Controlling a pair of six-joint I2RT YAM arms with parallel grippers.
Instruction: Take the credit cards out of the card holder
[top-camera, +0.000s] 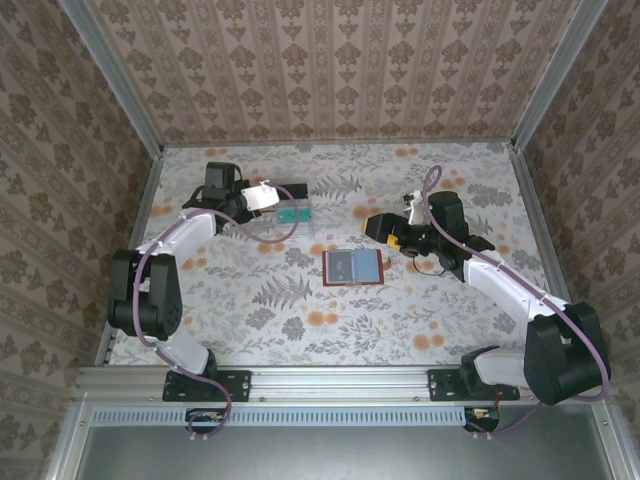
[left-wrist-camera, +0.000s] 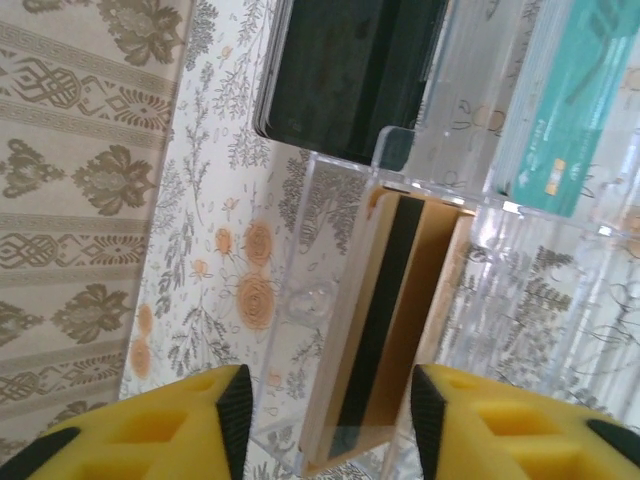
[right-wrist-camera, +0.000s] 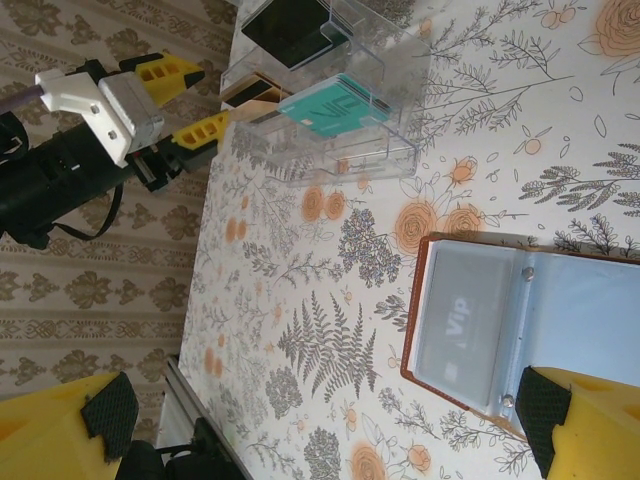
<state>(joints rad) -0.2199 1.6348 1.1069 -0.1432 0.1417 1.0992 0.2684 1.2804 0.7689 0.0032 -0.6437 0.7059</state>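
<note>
While the floral worktop (top-camera: 440, 320) carries everything, the left arm (top-camera: 150, 290) reaches toward its far left part and the right arm (top-camera: 510, 290) angles in from the right. A clear compartment tray (right-wrist-camera: 345, 150) sits at the far left, under the left arm's wrist. The card holder (top-camera: 352, 266) lies open and flat near the middle of the worktop, close to the tray, its blue-grey inside facing up. A pale grey credit card (right-wrist-camera: 458, 330) marked "VIP" sits in one of its pockets.

Three other cards rest in the tray, each in its own compartment: a black card (left-wrist-camera: 350, 70), a teal card (left-wrist-camera: 570, 100) and a gold-tan card (left-wrist-camera: 425, 300) with a dark stripe.

The left pincer (left-wrist-camera: 328, 400) hangs over the gold-tan card with its jaws apart, a gap showing on either side of the card. The right pincer (right-wrist-camera: 328, 412) hovers close by the card holder, jaws spread wide with nothing between them.
</note>
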